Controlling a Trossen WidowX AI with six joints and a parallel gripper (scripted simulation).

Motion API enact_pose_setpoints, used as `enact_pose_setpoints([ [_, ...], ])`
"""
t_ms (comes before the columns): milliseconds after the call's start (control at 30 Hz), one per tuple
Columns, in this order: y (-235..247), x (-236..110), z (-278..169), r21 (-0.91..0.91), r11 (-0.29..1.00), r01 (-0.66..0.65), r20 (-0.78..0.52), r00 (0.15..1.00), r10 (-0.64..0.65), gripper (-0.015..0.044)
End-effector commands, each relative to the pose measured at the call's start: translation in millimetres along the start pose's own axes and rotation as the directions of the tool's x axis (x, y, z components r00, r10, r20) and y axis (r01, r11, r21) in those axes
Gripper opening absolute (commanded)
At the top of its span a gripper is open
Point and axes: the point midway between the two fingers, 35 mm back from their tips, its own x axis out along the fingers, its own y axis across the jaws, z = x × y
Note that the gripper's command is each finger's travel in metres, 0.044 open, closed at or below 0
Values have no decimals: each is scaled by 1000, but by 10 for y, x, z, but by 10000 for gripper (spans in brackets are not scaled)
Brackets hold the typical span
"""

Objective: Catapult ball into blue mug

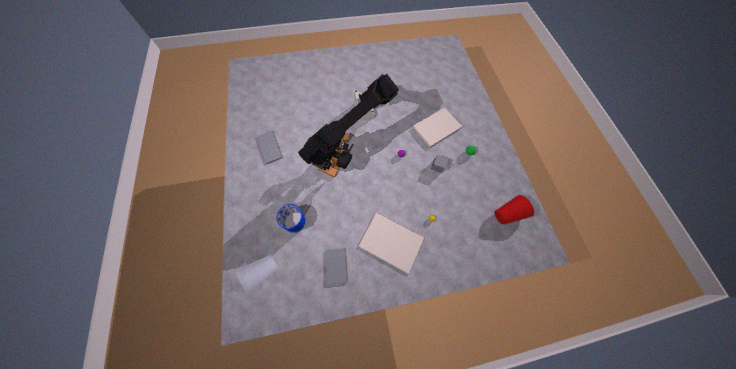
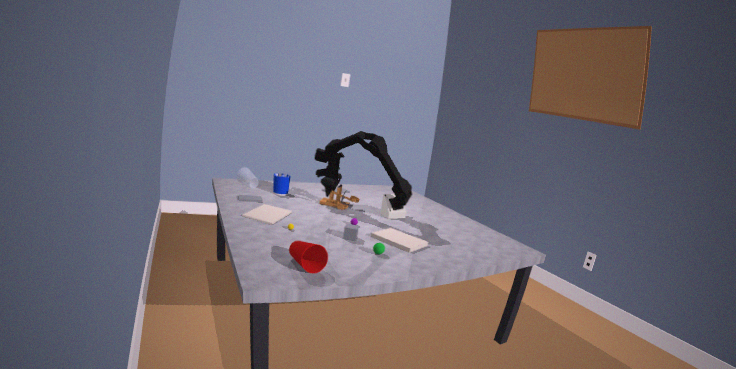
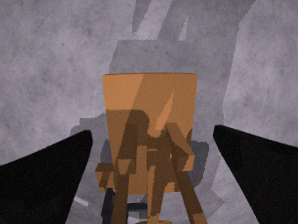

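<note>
The wooden catapult (image 1: pixel 335 159) stands on the grey table top near its middle. It also shows in the exterior view (image 2: pixel 338 197) and fills the wrist view (image 3: pixel 152 163). My gripper (image 1: pixel 329 153) is open and empty, directly above the catapult, with a finger on each side of it in the wrist view (image 3: pixel 149 183). The blue mug (image 1: pixel 290 217) stands upright to the front left of the catapult, also seen in the exterior view (image 2: pixel 281 183). A purple ball (image 1: pixel 401 153), a green ball (image 1: pixel 470 150) and a yellow ball (image 1: pixel 432 218) lie on the table. I cannot tell whether a ball sits in the catapult's cup.
A red cup (image 1: pixel 513 209) lies on its side at the right. A clear cup (image 1: pixel 256 273) lies at the front left. Two flat white slabs (image 1: pixel 391 242) (image 1: pixel 437 126), two flat grey blocks (image 1: pixel 268 147) (image 1: pixel 335 267) and a small grey cube (image 1: pixel 440 163) lie around.
</note>
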Motion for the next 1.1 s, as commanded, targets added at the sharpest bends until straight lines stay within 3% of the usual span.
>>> enact_pose_setpoints([
  [0,4,91,-25,6,1000,-5,-8,1000,5,440],
  [300,5,179,-33,6,1000,-5,-8,1000,5,440],
  [667,4,145,-14,0,1000,-1,-3,1000,1,151],
  [900,3,118,-11,0,1000,-1,-3,1000,1,85],
  [1000,-1,-241,-4,1,1000,0,-3,1000,0,6],
  [1067,-2,-353,-11,1,1000,0,-3,1000,0,0],
])
